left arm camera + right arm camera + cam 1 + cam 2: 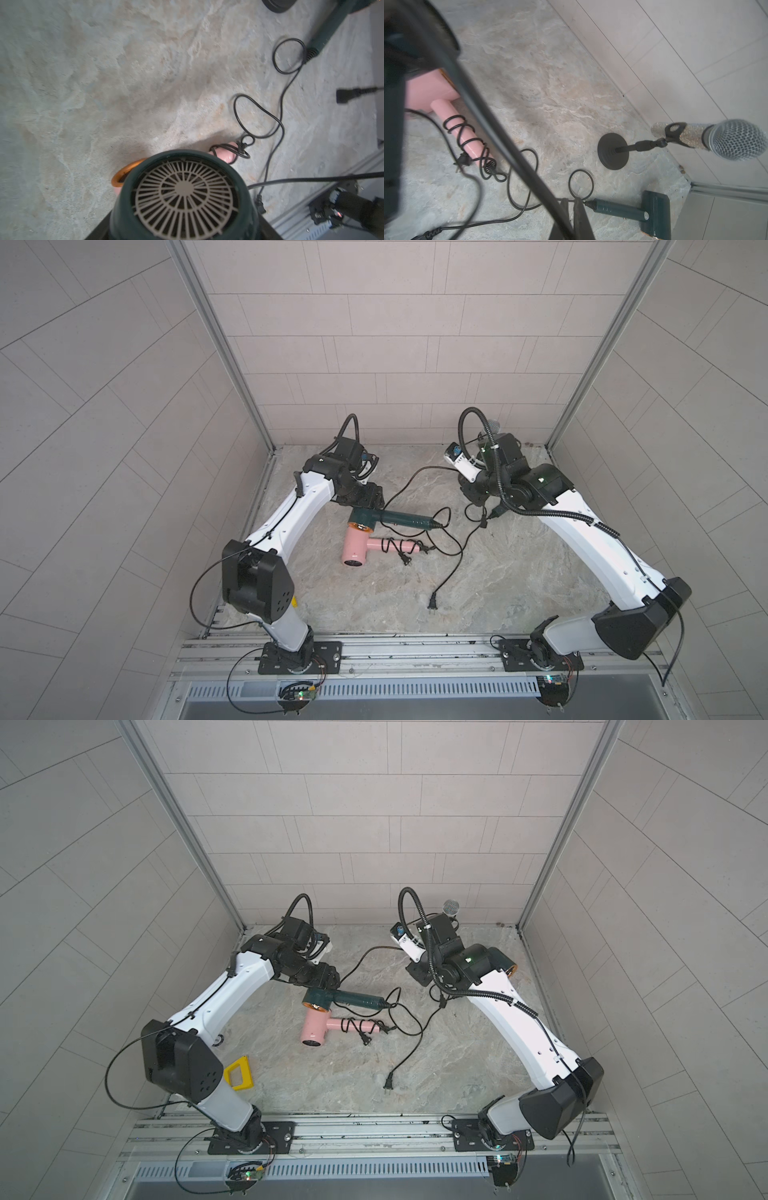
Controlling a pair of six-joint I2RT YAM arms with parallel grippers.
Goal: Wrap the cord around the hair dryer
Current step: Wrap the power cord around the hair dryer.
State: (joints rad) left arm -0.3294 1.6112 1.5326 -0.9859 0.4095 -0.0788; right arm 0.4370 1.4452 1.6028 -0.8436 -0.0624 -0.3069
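Closest to the lens, in the left wrist view, is the grey rear grille of the green hair dryer [182, 193]. Its dark head is gripped from both sides by the jaws of the left gripper [360, 508]. In both top views this dryer is held left of centre above the tabletop [519, 572], head to the left and handle pointing right.

Just on its near side lies a pink hair dryer [357, 549], turned the same way, with its own cord coiled around the handle. The two heads overlap from above, and whether they touch cannot be told.

A black cord [311, 178] leaves the area of the green dryer's head and runs through the air to the right gripper [571, 204]. That gripper's jaws are pressed together on the cord, far and right of centre. More slack loops on the tabletop beside the end of the green handle, and a plug [433, 605] lies nearer the front, about mid-width.

By the far right corner, a second green hair dryer [654, 209] lies flat near a microphone [735, 139] on a round-based stand [612, 150].
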